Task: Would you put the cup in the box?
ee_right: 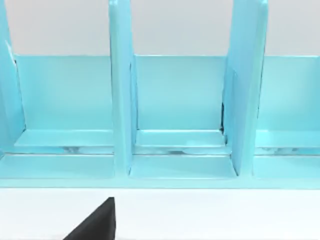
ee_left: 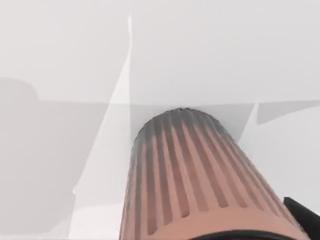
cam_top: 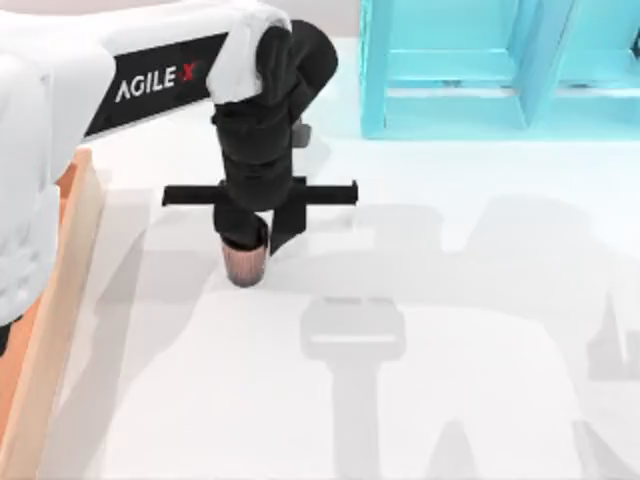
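Ribbed and coppery, the cup (ee_left: 200,185) looms closest in the left wrist view, its side running away toward the white desk (ee_left: 210,55), with a dark sliver of the gripper at its rim. From above, the left gripper (cam_top: 252,235) hangs over the desk's left-centre, clenched on the cup (cam_top: 246,264) — the tumbler's lower part pokes out below the black fingers, upright. Whether it touches the desk or is lifted off it, I cannot tell. Well to the left lies the box (cam_top: 62,290), its pale wooden rim running along the desk's left edge, apart from the cup. Farther back, at the desk's far right, stands a turquoise shelf unit (cam_top: 450,70) — the right wrist view faces its compartments (ee_right: 175,95), with a dark fingertip (ee_right: 97,222) at the edge.
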### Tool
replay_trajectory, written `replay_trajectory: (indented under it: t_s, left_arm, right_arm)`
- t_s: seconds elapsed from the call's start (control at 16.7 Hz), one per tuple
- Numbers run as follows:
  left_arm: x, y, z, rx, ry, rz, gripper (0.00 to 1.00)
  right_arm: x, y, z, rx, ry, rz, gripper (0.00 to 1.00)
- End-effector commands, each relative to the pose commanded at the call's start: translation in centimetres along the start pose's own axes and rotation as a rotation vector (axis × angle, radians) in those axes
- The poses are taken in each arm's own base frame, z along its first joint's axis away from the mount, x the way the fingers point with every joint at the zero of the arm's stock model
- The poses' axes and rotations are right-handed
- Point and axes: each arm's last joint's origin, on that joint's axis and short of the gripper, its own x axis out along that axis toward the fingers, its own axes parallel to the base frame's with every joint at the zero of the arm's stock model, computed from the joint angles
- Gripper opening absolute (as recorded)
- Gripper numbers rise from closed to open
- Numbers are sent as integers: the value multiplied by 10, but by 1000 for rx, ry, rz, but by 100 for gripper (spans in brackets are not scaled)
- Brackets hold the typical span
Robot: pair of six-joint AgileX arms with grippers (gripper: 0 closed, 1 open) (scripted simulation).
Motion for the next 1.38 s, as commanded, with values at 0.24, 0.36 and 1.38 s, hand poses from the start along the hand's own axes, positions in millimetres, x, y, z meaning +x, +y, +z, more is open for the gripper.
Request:
replay_trajectory:
  t_s: [0.24, 0.36, 1.38]
  left_arm:
    - [0, 0, 0, 0, 0, 0, 0]
    - [-1, 0, 0, 3, -1, -2, 0]
    - [-139, 287, -50, 18, -15, -78, 0]
  right_arm:
    - [0, 0, 0, 0, 0, 0, 100]
    - [0, 0, 0, 0, 0, 0, 100]
    - [0, 0, 0, 0, 0, 0, 100]
